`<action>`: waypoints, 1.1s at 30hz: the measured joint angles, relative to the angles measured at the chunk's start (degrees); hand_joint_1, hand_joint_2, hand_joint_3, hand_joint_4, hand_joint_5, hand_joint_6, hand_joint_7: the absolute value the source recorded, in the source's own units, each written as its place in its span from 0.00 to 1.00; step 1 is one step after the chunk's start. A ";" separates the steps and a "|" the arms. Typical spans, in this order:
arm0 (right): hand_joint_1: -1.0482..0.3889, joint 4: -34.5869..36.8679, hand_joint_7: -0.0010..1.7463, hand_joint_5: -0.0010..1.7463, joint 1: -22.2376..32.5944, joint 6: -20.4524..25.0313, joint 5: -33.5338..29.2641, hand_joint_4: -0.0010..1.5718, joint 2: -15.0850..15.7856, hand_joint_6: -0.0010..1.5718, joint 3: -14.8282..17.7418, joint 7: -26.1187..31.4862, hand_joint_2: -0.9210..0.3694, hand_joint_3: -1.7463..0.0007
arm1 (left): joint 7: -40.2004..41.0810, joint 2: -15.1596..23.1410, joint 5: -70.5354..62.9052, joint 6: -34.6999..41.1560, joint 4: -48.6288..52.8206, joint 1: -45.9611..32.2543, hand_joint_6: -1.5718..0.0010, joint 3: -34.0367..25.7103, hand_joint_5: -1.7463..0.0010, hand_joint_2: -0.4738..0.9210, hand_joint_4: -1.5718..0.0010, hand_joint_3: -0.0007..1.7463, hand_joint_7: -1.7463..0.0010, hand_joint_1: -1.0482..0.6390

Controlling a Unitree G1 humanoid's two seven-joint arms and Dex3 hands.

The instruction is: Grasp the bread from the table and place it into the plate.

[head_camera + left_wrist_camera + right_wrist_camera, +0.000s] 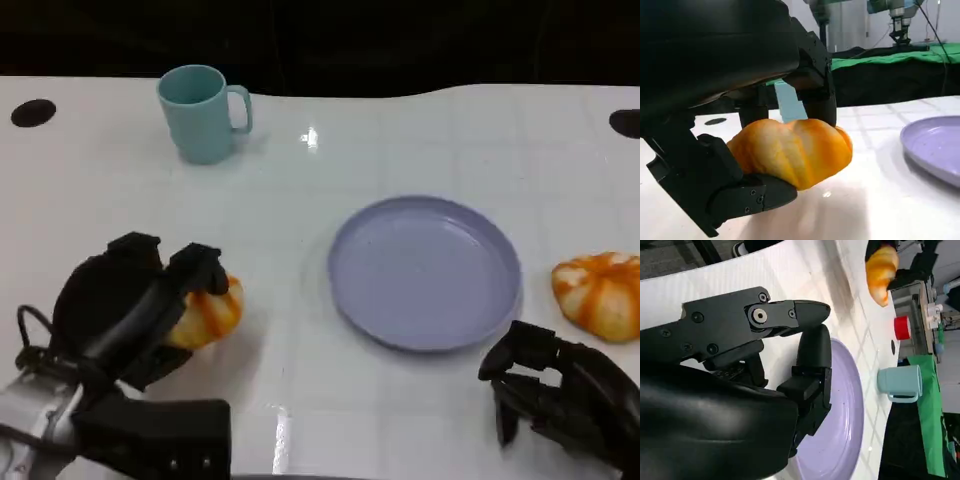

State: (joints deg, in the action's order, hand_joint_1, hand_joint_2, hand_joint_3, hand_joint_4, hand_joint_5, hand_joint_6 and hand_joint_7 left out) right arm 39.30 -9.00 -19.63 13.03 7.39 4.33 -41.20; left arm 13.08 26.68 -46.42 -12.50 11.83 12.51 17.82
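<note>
Bread in left hand, plate bare

Bread (208,310): orange-glazed roll, near the table's front left corner, gripped by the left hand (135,315). In the left wrist view the fingers (815,82) wrap over its top and the thumb lies beneath it; the roll (792,150) sits just above the white tabletop (870,200).

Plate (425,270): lilac, round, nothing in it, middle of the table, slightly toward the right side, well apart from the held roll.

Right hand (560,390): at the front right corner, just in front of the plate's near rim, holding nothing. The right wrist view shows its fingers (790,315) curled inward over the plate (840,425), closed on nothing.

Second roll (598,292): orange and white striped, resting on the table near its right edge, just beside the plate, untouched.

Mug (203,112): teal, upright, handle toward the right, near the back edge on the left side.

Table (300,200): white, glossy, faint grid lines.
</note>
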 measured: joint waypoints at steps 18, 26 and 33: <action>0.37 -1.08 0.78 1.00 0.51 1.31 1.44 0.43 -0.09 0.45 -0.50 -1.69 0.00 0.85 | -3.26 -8.98 3.12 -4.44 10.49 15.16 0.58 3.68 0.00 0.79 0.48 0.60 0.00 0.48; 0.34 1.52 0.78 1.00 0.02 -1.19 2.44 0.43 -0.06 0.46 -0.14 -3.26 0.00 0.86 | -2.20 -11.62 3.16 -6.05 13.79 17.23 0.59 4.09 0.00 0.77 0.47 0.60 0.00 0.49; 0.35 3.27 0.78 1.00 -0.69 -1.99 2.79 0.43 0.15 0.46 0.96 -4.71 0.00 0.86 | 3.80 -17.49 2.90 -9.72 22.06 21.91 0.60 6.91 0.00 0.76 0.47 0.62 0.00 0.49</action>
State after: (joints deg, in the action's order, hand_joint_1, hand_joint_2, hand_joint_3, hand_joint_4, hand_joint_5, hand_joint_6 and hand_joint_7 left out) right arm 42.57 -9.68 -21.62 15.81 7.54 5.29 -45.92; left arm 16.89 9.20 -43.52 -22.22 33.89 34.42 24.73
